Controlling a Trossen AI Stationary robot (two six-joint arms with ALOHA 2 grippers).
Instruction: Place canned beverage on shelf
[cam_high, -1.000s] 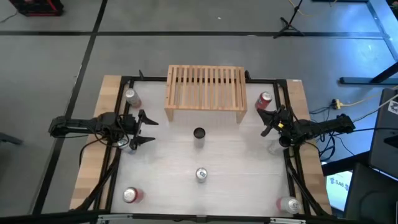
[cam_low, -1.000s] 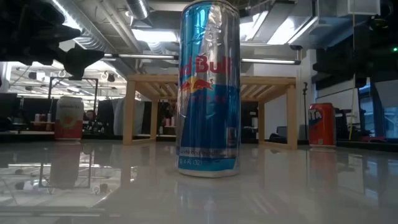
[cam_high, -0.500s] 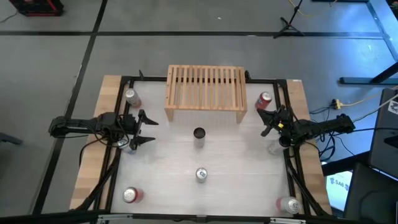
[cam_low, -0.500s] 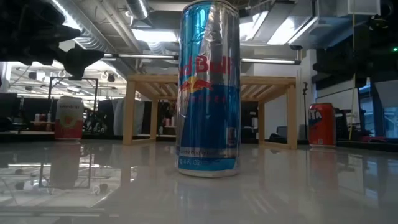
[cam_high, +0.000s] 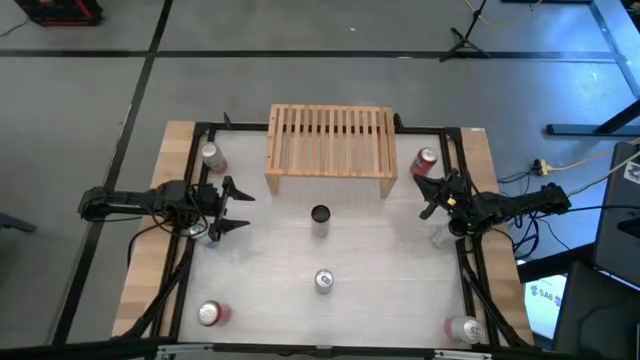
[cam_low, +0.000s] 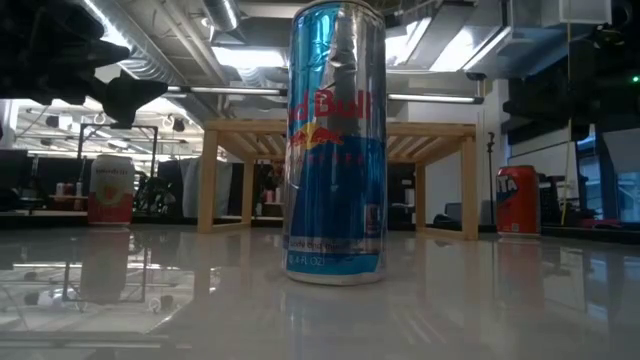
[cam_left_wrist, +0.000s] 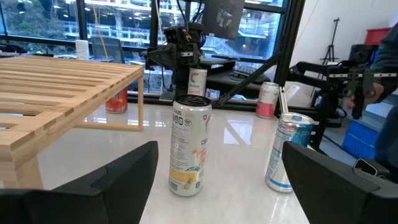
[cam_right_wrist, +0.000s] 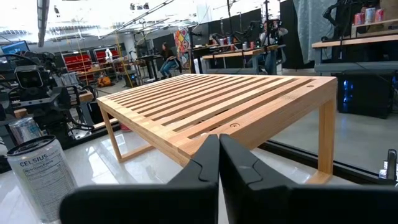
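Currently —
Left gripper (cam_high: 232, 208): fingers spread, empty, left of Celsius can (cam_high: 320, 215).
Right gripper (cam_high: 432, 196): fingers closed, empty.
Shelf (cam_high: 329, 147): bare.

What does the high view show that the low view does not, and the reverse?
Only the high view shows the empty slatted top of the shelf, both front-corner cans, the open left gripper and the shut right gripper. Only the low view shows the blue and silver can from the side, and the space under the shelf. Both show the shelf, that can, and the two cans flanking the shelf.
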